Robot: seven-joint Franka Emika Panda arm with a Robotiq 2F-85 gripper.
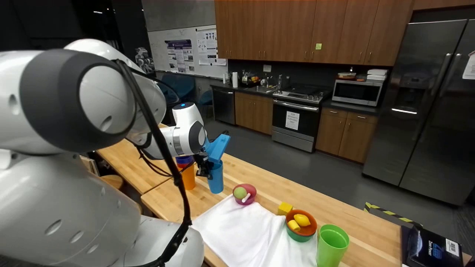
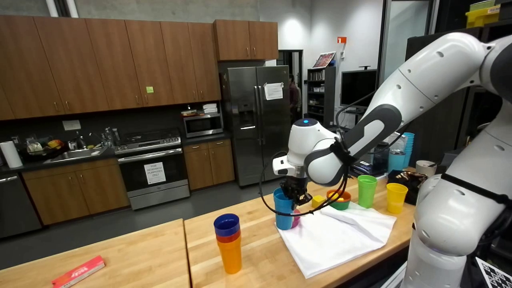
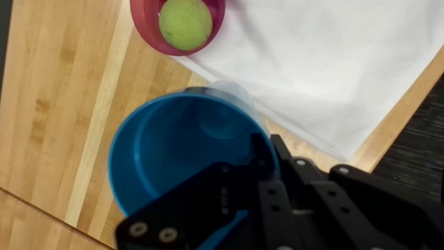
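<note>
The tall blue cup is pinched at its wall by my gripper. One dark finger lies inside the cup and the other outside, as the wrist view shows. Looking down into the blue cup, I see its inside and bottom rim. In an exterior view the blue cup is held upright beside the corner of a white cloth. Its base is clear of the table. Close by is a pink bowl holding a green ball and a pale stick-like piece.
Stacked orange, red and dark blue cups stand near the table seam. Farther along are a yellow block, an orange-and-green bowl with yellow items, a green cup and a yellow cup. A red box lies on the adjoining table.
</note>
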